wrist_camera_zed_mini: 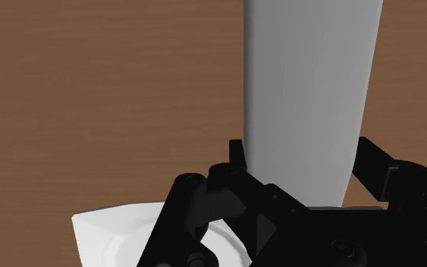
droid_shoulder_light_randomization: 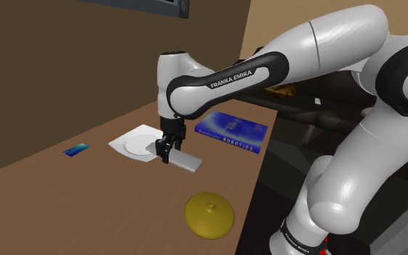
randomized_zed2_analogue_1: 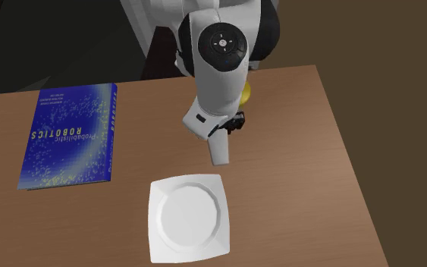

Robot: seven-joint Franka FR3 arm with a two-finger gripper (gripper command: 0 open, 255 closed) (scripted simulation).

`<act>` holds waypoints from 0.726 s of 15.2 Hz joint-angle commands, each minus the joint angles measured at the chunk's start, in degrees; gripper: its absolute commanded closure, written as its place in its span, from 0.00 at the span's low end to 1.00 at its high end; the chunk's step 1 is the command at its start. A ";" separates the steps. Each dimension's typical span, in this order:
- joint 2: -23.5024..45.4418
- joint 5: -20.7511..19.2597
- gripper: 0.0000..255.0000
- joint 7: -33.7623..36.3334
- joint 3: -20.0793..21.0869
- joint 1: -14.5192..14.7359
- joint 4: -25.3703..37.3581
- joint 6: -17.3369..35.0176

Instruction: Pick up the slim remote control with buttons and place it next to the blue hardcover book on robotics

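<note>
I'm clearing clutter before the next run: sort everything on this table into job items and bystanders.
Job items:
grey remote, clasped in the gripper
blue robotics book

Lying about:
white square plate
yellow domed lid
small blue card

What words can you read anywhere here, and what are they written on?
"FRANKA EMIKA": on the robot arm.
"Probabilistic ROBOTICS": on the blue book, on its cover.
Lettering low on the arm's base: "FRANKA EMIKA".
Small blue card: print too small to read.
Grey remote control: no writing shows.
</note>
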 commanded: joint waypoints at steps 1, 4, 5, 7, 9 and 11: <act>-1.98 0.09 1.00 -2.99 -1.69 -1.10 -2.20 0.24; -3.97 -0.28 1.00 -7.30 -4.42 -2.86 -4.29 0.31; -4.52 -0.47 1.00 -8.73 -5.34 -3.47 -4.86 0.32; -5.44 -0.94 1.00 -11.57 -7.21 -4.71 -5.80 0.33; -6.11 -1.49 1.00 -14.41 -9.11 -5.98 -6.47 0.33; -6.54 -2.11 1.00 -17.24 -11.03 -7.26 -6.89 0.33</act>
